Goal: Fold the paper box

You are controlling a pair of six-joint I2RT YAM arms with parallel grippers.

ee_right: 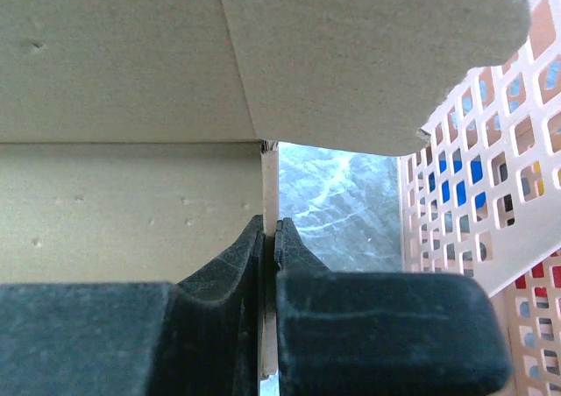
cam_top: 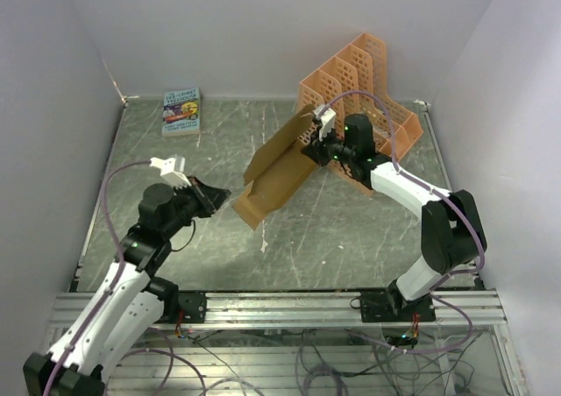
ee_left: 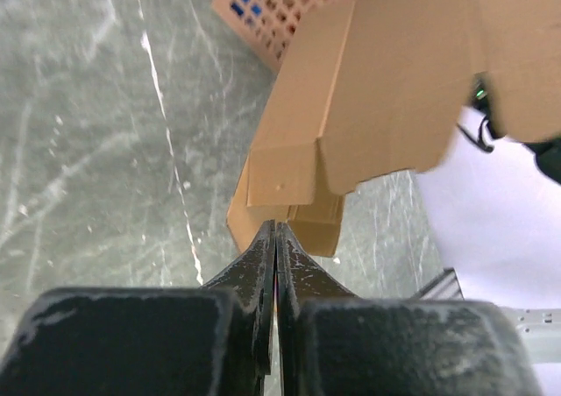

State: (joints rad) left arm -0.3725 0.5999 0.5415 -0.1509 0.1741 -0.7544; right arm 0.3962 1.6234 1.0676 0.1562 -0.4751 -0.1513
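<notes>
The paper box (cam_top: pixel 276 173) is a tan cardboard carton, partly opened, tilted from the table up toward the right arm. My right gripper (cam_top: pixel 314 146) is shut on a thin panel edge at the box's upper end; in the right wrist view the cardboard edge (ee_right: pixel 270 186) runs between the fingers of that gripper (ee_right: pixel 270 223), with a rounded flap (ee_right: pixel 377 54) above. My left gripper (cam_top: pixel 223 194) is shut and empty. In the left wrist view its tips (ee_left: pixel 276 225) sit just short of the box's low end (ee_left: pixel 289 186), and I cannot tell whether they touch it.
An orange perforated rack (cam_top: pixel 368 89) stands right behind the box and the right arm, also seen in the right wrist view (ee_right: pixel 491 203). A small printed book (cam_top: pixel 181 111) lies at the back left. White walls close in the grey marbled table (cam_top: pixel 333 238) on three sides.
</notes>
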